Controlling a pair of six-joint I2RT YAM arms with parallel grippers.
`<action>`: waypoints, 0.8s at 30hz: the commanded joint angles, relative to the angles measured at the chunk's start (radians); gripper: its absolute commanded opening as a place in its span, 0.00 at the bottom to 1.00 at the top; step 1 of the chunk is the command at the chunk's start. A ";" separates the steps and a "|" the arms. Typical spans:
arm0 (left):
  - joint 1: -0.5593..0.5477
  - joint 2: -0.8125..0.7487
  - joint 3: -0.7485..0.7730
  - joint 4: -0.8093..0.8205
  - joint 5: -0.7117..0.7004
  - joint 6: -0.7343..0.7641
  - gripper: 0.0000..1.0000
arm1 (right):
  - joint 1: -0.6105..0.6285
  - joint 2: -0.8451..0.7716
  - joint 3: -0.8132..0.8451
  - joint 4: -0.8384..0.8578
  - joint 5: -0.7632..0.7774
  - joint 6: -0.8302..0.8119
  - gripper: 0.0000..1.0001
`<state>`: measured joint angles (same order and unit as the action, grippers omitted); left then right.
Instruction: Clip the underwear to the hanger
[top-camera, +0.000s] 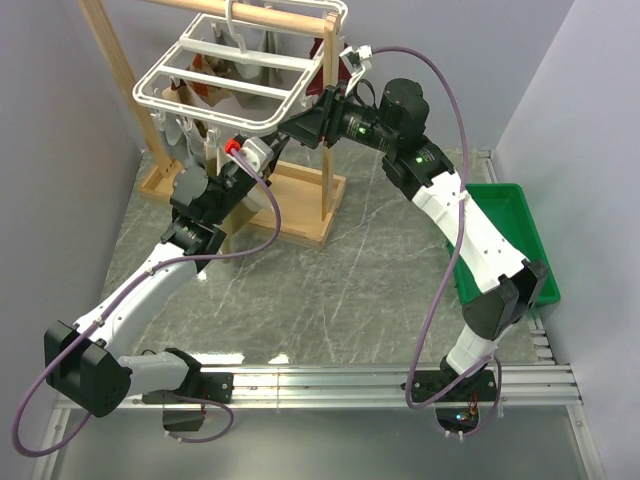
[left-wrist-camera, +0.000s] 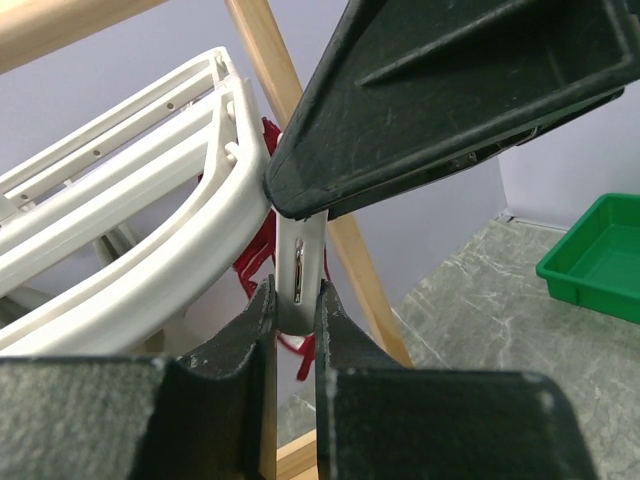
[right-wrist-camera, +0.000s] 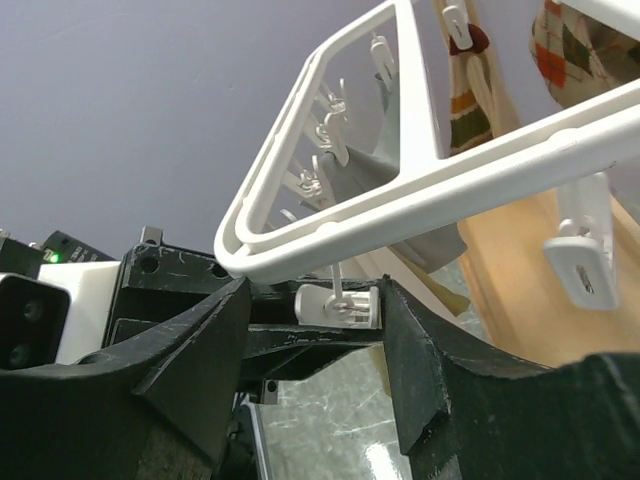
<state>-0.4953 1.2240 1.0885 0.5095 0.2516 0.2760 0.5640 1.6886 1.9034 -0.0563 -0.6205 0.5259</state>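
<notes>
Between the left gripper's (left-wrist-camera: 295, 300) nearly closed jaws sits a white clip's (left-wrist-camera: 300, 245) lower end, pinched; the right gripper (right-wrist-camera: 318, 297) straddles it, jaws apart, under the hanger (right-wrist-camera: 430, 190). Khaki underwear (top-camera: 240, 222) seemingly shows beneath the left arm. Squeeze the clip wide first, then feed hem deep.

With both arms raised and stretched forward, I held my left gripper (left-wrist-camera: 295, 288) pinched nearly shut on a clip (left-wrist-camera: 308, 245) and my right gripper (right-wrist-camera: 315, 290) just above it, jaws apart.
</notes>
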 joint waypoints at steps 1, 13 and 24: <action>-0.005 0.002 0.036 0.007 0.031 0.017 0.01 | 0.008 0.008 0.060 -0.025 0.036 -0.044 0.60; -0.005 0.005 0.045 0.003 0.031 0.012 0.01 | 0.024 0.037 0.111 -0.117 0.027 -0.125 0.49; -0.003 0.003 0.040 0.011 0.040 0.011 0.01 | 0.030 0.056 0.141 -0.171 0.018 -0.173 0.47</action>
<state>-0.4953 1.2243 1.0931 0.4892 0.2687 0.2760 0.5770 1.7161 1.9903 -0.2031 -0.6014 0.3729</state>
